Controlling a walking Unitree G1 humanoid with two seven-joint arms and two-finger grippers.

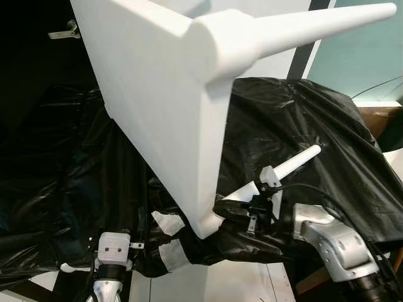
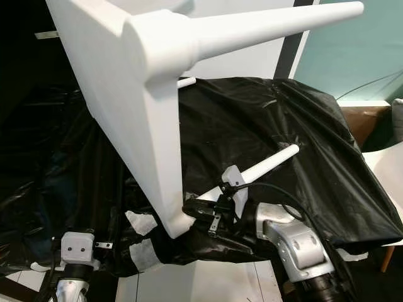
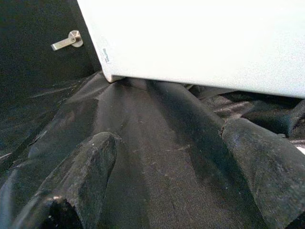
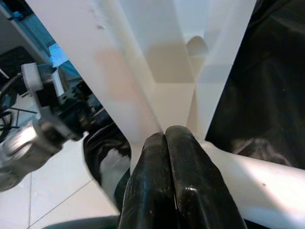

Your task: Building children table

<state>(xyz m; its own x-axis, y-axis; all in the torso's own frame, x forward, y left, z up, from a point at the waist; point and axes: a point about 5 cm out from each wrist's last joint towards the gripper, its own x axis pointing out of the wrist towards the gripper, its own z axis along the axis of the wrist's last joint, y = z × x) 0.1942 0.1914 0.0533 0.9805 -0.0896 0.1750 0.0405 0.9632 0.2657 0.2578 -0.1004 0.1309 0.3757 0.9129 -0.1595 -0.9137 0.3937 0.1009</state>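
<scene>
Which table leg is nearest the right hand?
The lower leg, slanting up over the black sheet, with the right hand at its base. The upper leg juts out higher.

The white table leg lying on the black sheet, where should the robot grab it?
Probably around the middle of the lower table leg, coming down from above. It is a thin round taper lying across the black sheet, so fingers can close across it. The right end effector is beside its thick end.
</scene>
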